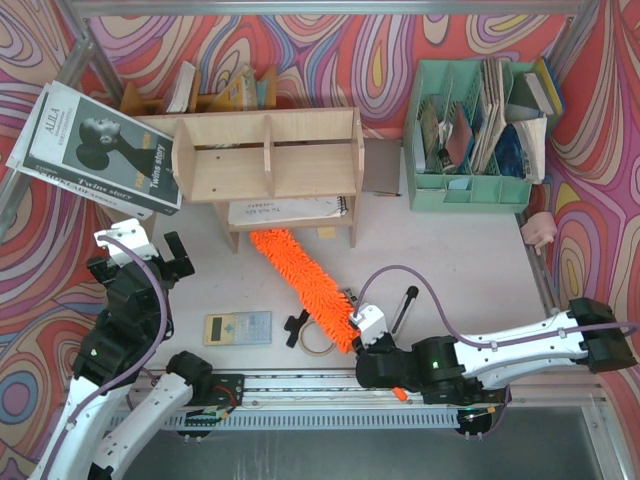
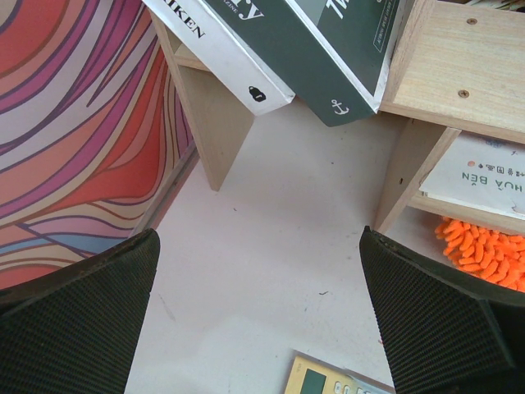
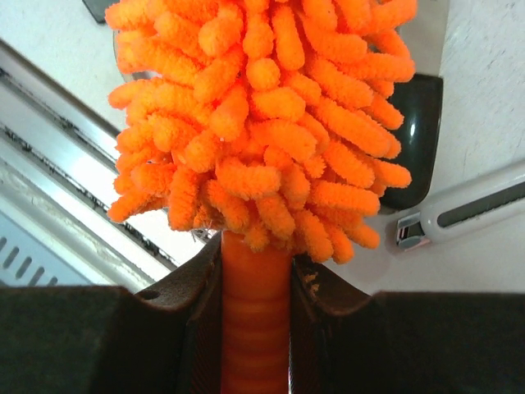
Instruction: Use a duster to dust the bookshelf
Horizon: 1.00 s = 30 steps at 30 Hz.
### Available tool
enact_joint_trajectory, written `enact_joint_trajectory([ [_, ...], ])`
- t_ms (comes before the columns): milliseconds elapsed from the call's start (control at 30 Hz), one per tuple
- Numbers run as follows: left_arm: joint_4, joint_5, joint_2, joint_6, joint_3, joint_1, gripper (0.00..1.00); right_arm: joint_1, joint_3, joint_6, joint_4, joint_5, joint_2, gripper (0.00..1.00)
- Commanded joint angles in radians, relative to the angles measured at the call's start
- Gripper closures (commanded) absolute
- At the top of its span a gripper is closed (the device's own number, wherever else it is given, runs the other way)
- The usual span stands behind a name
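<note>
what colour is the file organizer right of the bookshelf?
The file organizer is mint green; it shows best in the top external view.

Orange duster [image 1: 300, 286] aslant before bookshelf [image 1: 300, 126]

- One bookshelf [image 1: 268, 150] was there, with three compartments.
- One duster [image 1: 300, 285] was there.
- One green organizer [image 1: 470, 190] was there.
- One calculator [image 1: 238, 327] and one tape roll [image 1: 318, 343] were there.
- Two grippers showed: left gripper [image 1: 150, 250], right gripper [image 1: 362, 348].
</note>
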Motion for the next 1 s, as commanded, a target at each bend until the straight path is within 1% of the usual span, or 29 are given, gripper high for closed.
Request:
enact_joint_trajectory([
  [0, -0.003, -0.012, -0.008, -0.007, 0.008, 0.004, 0.01, -0.045, 0.007, -0.058, 0.133, 0.084, 0.007, 1.0],
  [133, -0.002, -0.006, -0.008, -0.008, 0.008, 0.005, 0.01, -0.093, 0.007, -0.108, 0.184, 0.06, 0.027, 1.0],
  [233, -0.005, -0.001, -0.011, -0.01, 0.009, 0.004, 0.02, -0.128, 0.025, -0.083, 0.14, 0.067, 0.049, 1.0],
  [333, -0.003, 0.004, -0.013, -0.01, 0.009, 0.004, 0.02, -0.154, 0.022, 0.01, 0.071, 0.081, 0.045, 1.0],
  [400, -0.003, 0.006, -0.01, -0.01, 0.008, 0.005, 0.01, -0.164, 0.019, 0.091, -0.008, 0.09, 0.03, 1.0],
  [500, -0.002, 0.013, -0.007, -0.012, 0.01, 0.004, 0.01, -0.166, 0.015, 0.154, -0.066, 0.101, -0.011, 1.0],
  [633, -0.004, 0.026, 0.001, -0.016, 0.014, 0.004, 0.01, -0.167, 0.024, 0.26, -0.157, 0.148, -0.018, 1.0],
  [800, -0.007, 0.032, 0.013, -0.016, 0.016, 0.005, 0.01, -0.175, 0.045, 0.304, -0.175, 0.161, 0.032, 1.0],
  [967, -0.022, 0.043, 0.031, -0.027, 0.025, 0.005, 0.02, -0.189, 0.066, 0.271, -0.128, 0.151, 0.114, 1.0],
])
